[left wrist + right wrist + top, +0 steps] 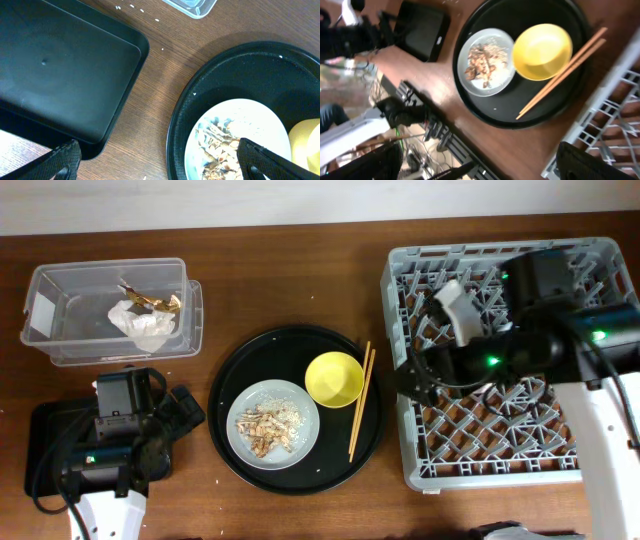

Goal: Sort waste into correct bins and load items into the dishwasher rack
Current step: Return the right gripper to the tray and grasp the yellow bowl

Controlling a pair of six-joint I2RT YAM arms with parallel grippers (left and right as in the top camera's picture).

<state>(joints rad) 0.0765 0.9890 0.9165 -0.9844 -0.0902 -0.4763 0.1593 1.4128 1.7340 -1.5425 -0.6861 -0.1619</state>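
Table's tray holds one bowl, one plate, two chopsticks.

Even bright light (right-wrist view blurred)

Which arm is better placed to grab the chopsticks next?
Right. The chopsticks lie at the round black tray's right edge, beside the dishwasher rack where the right gripper hovers, jaws open; the left gripper is across the tray.

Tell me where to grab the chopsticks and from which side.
Probably best: take the chopsticks by their lower half as the overhead view shows them, coming straight down and closing across the pair. They lie flat, side by side on the round tray, and the yellow bowl crowds their upper half.
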